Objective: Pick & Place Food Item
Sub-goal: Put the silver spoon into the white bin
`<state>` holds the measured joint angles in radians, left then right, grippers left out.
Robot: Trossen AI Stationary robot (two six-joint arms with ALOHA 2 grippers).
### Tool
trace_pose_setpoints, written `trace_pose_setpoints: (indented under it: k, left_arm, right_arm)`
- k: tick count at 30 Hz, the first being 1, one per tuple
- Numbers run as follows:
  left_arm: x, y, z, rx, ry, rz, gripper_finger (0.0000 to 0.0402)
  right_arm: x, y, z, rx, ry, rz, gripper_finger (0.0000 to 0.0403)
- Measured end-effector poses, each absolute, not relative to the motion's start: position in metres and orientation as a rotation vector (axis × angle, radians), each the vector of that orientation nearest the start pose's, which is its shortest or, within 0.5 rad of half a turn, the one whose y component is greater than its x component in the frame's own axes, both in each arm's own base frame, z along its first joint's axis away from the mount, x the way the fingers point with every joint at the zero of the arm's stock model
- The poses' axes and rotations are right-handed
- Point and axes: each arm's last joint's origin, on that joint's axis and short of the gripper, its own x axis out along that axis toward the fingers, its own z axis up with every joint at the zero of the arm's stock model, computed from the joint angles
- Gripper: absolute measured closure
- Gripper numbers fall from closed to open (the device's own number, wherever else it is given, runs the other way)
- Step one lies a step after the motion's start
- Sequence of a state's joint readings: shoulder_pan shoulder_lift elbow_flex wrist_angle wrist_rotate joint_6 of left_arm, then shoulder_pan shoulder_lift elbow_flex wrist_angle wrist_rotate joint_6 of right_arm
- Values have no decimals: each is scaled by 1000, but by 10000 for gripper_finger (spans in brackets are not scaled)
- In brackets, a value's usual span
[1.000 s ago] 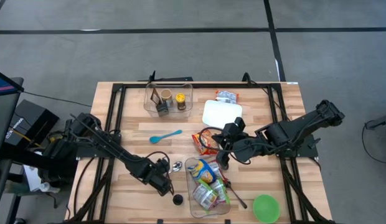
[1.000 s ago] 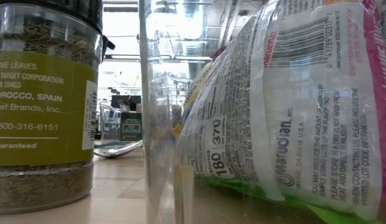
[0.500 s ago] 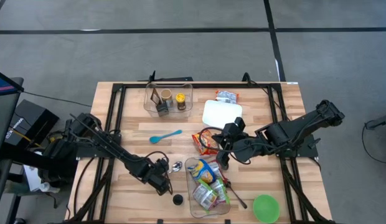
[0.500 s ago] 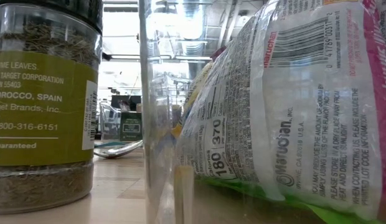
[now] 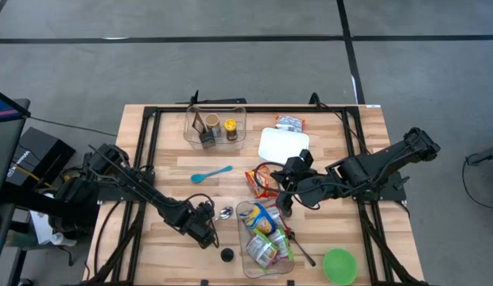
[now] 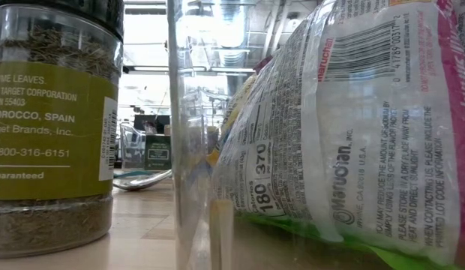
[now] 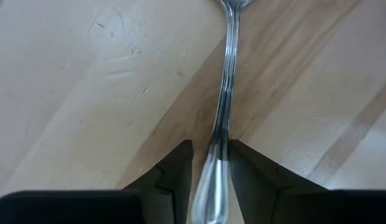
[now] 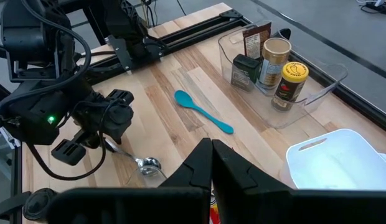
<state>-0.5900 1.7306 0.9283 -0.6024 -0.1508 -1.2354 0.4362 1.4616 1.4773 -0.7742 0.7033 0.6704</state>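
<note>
A metal spoon (image 5: 225, 212) lies on the wooden table near the front, left of a clear bin (image 5: 266, 235) filled with food packets. My left gripper (image 5: 205, 232) sits low at the spoon's handle end, with its fingers on either side of the handle (image 7: 211, 177). My right gripper (image 5: 283, 203) is shut and empty. It hovers by a red ramen packet (image 5: 262, 181) at the bin's far edge. In the low view a thyme jar (image 6: 52, 127) and a ramen packet (image 6: 352, 135) fill the picture, and no gripper shows. My left gripper is closing on the free end of the spoon's handle (image 7: 210, 186) with its two fingers (image 7: 177, 171). The fingers lie low over the table and point almost straight down. The spoon's bowl (image 8: 148, 165) rests on the table.
A blue spoon (image 5: 211, 173) lies left of centre. A clear bin with spice jars (image 5: 215, 127), a white tray (image 5: 283, 144) and a snack packet (image 5: 290, 123) stand at the back. A green bowl (image 5: 339, 264) and a black-lidded jar (image 5: 227, 255) are at the front.
</note>
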Motion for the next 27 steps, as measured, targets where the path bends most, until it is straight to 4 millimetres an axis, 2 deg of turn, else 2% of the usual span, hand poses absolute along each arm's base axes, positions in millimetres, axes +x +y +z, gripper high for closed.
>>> trace_pose_setpoints:
  k: [16, 27]
  left_arm:
    - [243, -157, 133, -466, 1298, 444, 321]
    - [240, -155, 129, -459, 1302, 455, 354]
  right_arm:
    - [280, 110, 368, 234, 519, -449, 401]
    - [280, 110, 368, 235, 518, -449, 401]
